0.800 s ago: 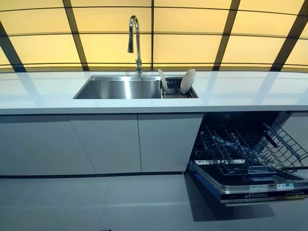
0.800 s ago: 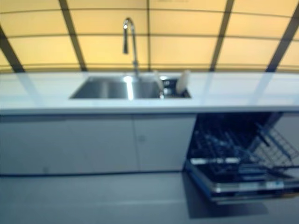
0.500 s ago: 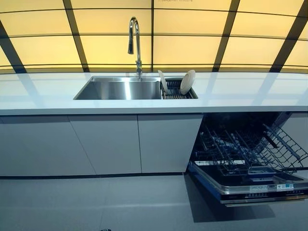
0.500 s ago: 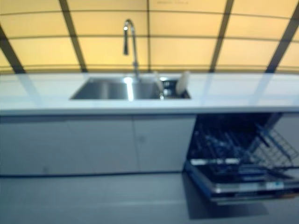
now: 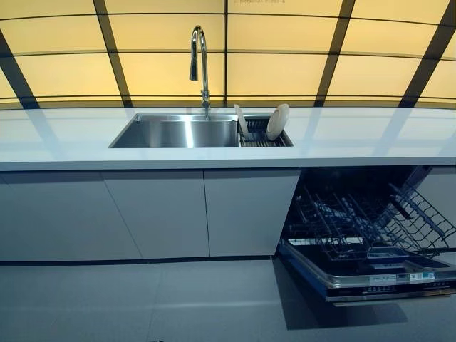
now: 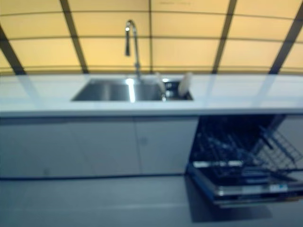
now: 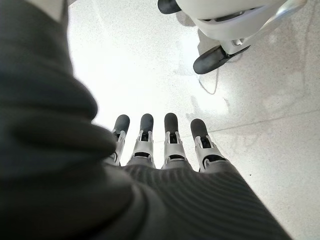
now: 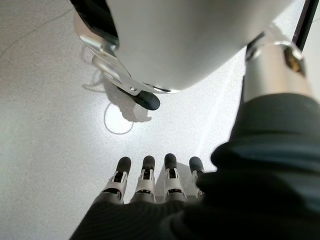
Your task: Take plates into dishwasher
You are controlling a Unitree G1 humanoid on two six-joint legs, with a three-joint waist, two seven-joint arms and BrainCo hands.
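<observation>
Two white plates stand on edge in a dark drying rack [image 5: 261,133] in the right part of the steel sink [image 5: 174,132]: a thin one [image 5: 241,119] and a rounder one [image 5: 278,121]. The dishwasher [image 5: 370,235] is open under the counter at the right, its wire rack [image 5: 356,224] pulled out and holding no plates that I can see. My left hand [image 7: 160,145] and right hand [image 8: 150,182] show only in their wrist views. Both hang over the pale floor with straight fingers and hold nothing.
A tall chrome tap [image 5: 199,64] rises behind the sink. The white counter [image 5: 370,139] runs the full width above grey cabinet doors [image 5: 164,210]. The dishwasher's open door [image 5: 377,278] juts out over the grey floor [image 5: 142,299].
</observation>
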